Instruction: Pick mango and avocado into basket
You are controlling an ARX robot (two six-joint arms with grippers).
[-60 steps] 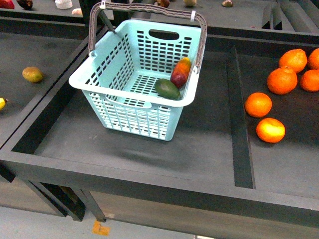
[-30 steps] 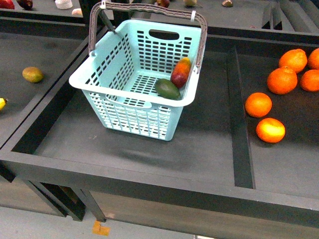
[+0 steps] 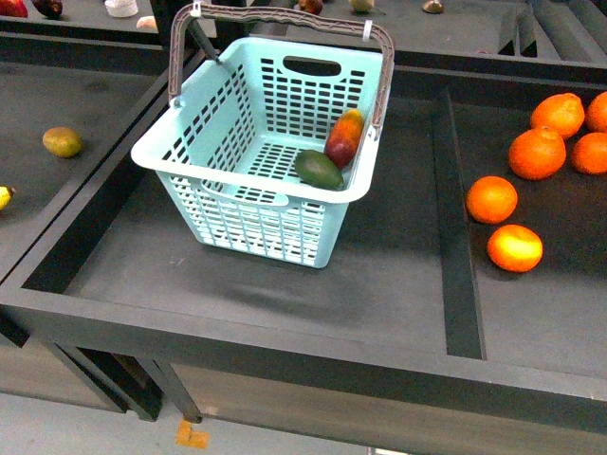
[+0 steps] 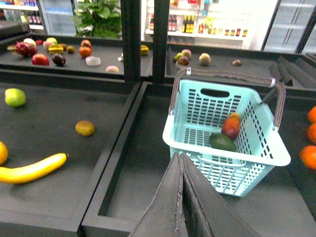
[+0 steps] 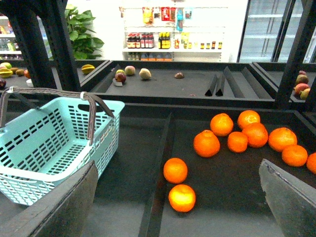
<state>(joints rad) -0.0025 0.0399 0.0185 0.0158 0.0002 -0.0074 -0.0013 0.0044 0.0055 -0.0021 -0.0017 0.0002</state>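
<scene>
Mango (image 3: 344, 137) and avocado (image 3: 318, 169) both lay inside the basket (image 3: 248, 182), touching, by its right wall; the basket sat in the desk's (image 3: 379, 275) middle bay. My left pincer (image 4: 181, 197) was closed, holding nothing, clear of the basket. My right pincer (image 5: 177, 197) was spread wide and empty, short of the oranges (image 5: 206, 143).

You have the basket (image 3: 248, 204) on the middle surface (image 3: 379, 275), with the avocado (image 3: 318, 169) and the mango (image 3: 344, 137) lying touching inside it at its right side, mango farther, and the oranges (image 3: 517, 199) well apart on the right.
</scene>
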